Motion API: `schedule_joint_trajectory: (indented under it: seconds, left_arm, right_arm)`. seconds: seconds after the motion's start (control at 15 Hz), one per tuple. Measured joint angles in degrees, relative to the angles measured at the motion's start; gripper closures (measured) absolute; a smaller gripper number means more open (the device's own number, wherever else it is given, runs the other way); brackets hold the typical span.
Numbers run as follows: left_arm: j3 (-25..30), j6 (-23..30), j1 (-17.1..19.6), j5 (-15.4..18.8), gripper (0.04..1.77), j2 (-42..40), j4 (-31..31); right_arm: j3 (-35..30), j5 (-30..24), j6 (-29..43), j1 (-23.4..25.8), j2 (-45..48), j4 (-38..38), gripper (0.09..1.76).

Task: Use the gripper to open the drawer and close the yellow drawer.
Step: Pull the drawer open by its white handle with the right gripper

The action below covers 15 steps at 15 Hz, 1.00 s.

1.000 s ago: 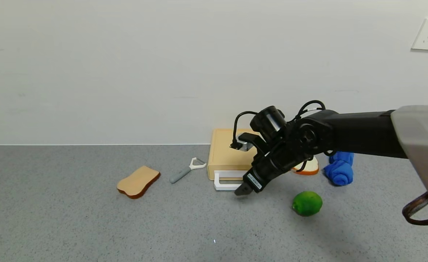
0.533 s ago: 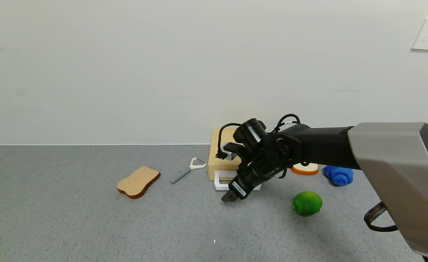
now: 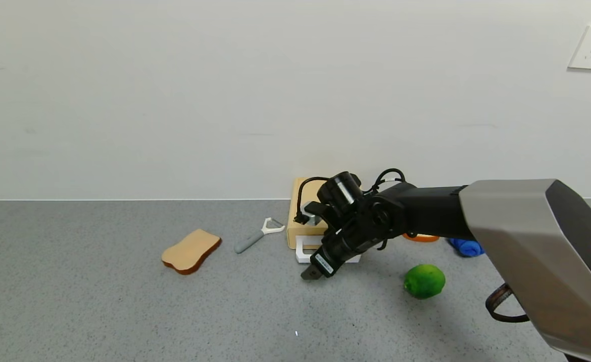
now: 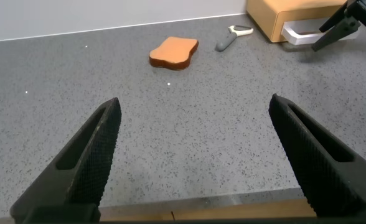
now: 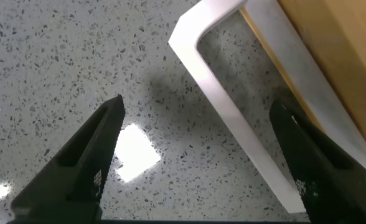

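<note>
The yellow drawer (image 3: 303, 223) is a flat pale tan case against the back wall, with its white loop handle (image 3: 302, 250) pointing toward me. My right gripper (image 3: 311, 274) hangs low over the counter just in front of the handle, jaws open. In the right wrist view the white handle (image 5: 233, 118) runs between the open fingertips (image 5: 86, 155), beside the tan drawer front (image 5: 332, 56). My left gripper (image 4: 195, 162) is open and empty over bare counter, far from the drawer (image 4: 282, 15).
A tan bread slice (image 3: 191, 250) and a grey peeler (image 3: 258, 235) lie left of the drawer. A green lime (image 3: 424, 281) sits at the right front. A blue cloth (image 3: 466, 246) and an orange-rimmed piece (image 3: 421, 237) lie behind my right arm.
My right gripper has moved left and down, from beside the handle's right end to just in front of the handle. The drawer has not moved.
</note>
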<state>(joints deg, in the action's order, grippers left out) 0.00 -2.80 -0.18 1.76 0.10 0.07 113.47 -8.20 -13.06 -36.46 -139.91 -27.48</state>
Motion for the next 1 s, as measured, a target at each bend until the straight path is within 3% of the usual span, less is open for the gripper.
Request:
schedule_joint_trajectory:
  seconds: [1.0]
  left_arm:
    - [0.0,0.0,0.0,0.0,0.09,0.0,0.0]
  right_arm:
    - [-0.13,-0.44,2.86,-0.63,-1.02,-0.83,0.14]
